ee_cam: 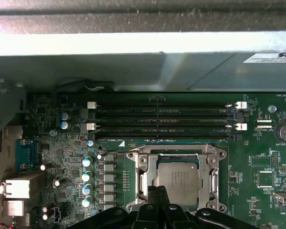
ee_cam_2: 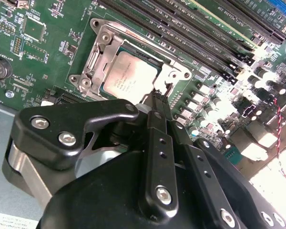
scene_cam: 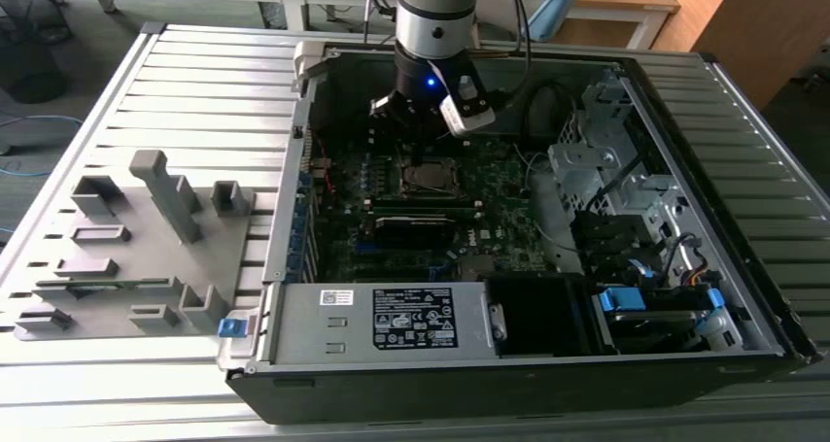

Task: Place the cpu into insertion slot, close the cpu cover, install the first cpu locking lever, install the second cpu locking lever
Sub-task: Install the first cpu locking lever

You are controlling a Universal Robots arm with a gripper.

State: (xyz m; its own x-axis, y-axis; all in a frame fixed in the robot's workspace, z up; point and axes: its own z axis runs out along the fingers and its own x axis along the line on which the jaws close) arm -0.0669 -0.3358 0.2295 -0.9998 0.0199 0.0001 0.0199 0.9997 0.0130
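The cpu (ee_cam: 177, 179) lies flat in the insertion slot (ee_cam: 221, 154) on the green board (ee_cam: 257, 157), with the cpu cover (ee_cam: 147, 174) down around its edges. My tool (ee_cam_2: 158, 99) hangs just above the slot's rim, clenched with nothing visible between the fingers, inside the open computer case (scene_cam: 519, 389) on the desk (scene_cam: 194, 83).

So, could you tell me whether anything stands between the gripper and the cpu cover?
Nothing visible does. In the second wrist view, the closed fingers of the gripper sit right at an edge of the cpu cover, which lies down around the cpu; beside them is bare motherboard.
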